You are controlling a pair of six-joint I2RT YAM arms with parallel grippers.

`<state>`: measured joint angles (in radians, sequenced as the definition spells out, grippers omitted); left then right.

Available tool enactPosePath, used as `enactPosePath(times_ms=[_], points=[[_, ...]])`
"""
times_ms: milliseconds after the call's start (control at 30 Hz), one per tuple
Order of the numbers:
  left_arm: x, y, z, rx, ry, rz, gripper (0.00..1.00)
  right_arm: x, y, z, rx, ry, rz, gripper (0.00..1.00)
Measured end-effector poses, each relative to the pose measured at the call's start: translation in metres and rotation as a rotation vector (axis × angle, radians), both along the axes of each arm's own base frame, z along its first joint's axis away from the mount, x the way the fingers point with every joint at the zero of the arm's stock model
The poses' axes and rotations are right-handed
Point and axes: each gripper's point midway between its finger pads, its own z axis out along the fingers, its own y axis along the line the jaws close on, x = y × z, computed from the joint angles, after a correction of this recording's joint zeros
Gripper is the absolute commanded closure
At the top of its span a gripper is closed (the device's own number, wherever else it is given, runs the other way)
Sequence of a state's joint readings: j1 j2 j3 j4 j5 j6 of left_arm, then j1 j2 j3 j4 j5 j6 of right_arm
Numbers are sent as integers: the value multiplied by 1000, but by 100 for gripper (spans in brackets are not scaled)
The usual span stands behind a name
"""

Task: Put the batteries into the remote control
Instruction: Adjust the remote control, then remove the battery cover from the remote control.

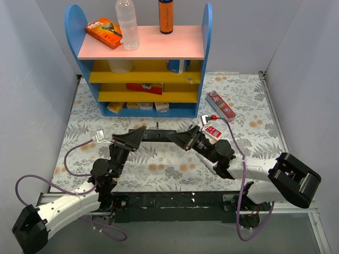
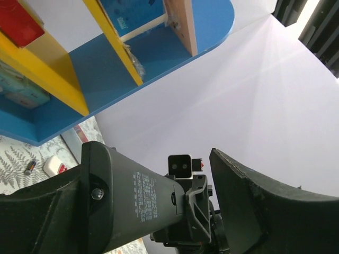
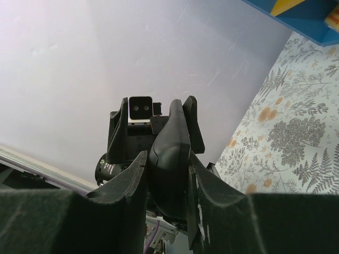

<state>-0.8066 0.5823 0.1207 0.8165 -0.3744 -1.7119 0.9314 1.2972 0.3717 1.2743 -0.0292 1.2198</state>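
A long black remote control hangs level above the flowered table, between my two grippers. My right gripper is shut on its right end; in the right wrist view the remote sits pinched between both foam fingers of the gripper. My left gripper straddles the left end. In the left wrist view the remote, label side showing, lies against one finger of the gripper, while the other finger stands clear of it. One small battery lies on the cloth.
A blue and yellow shelf stands at the back, with a bottle and boxes on its pink top. To its right a long red-and-white box lies on the table. A small white-and-red pack sits near the right gripper.
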Motion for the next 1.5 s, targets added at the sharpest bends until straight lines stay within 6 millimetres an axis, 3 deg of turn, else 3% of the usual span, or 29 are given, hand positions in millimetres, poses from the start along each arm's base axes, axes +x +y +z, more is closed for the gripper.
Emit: enactPosePath(times_ms=[100,267,467,567,800,967,1133,1333,1500], points=[[-1,3,6,-21,-17,6,43,-3,-1,2,18,2,3,96],[-2,8,13,-40,-37,22,66,-7,1,4,48,10,20,81],[-1,10,7,-32,-24,37,92,-16,2,-4,55,32,55,50],[-2,12,7,-11,-36,47,99,-16,2,-22,13,58,56,39],[1,17,10,77,-43,98,100,-21,0,-40,-77,40,60,20],[4,18,13,217,-55,139,100,-15,8,-43,-254,-34,44,14],[9,12,-3,396,-49,149,100,2,18,-42,-458,-98,19,11],[12,3,-26,528,-37,120,100,18,34,-67,-671,-81,51,11],[15,-3,-48,616,-3,98,100,19,35,-90,-757,-45,75,12]])
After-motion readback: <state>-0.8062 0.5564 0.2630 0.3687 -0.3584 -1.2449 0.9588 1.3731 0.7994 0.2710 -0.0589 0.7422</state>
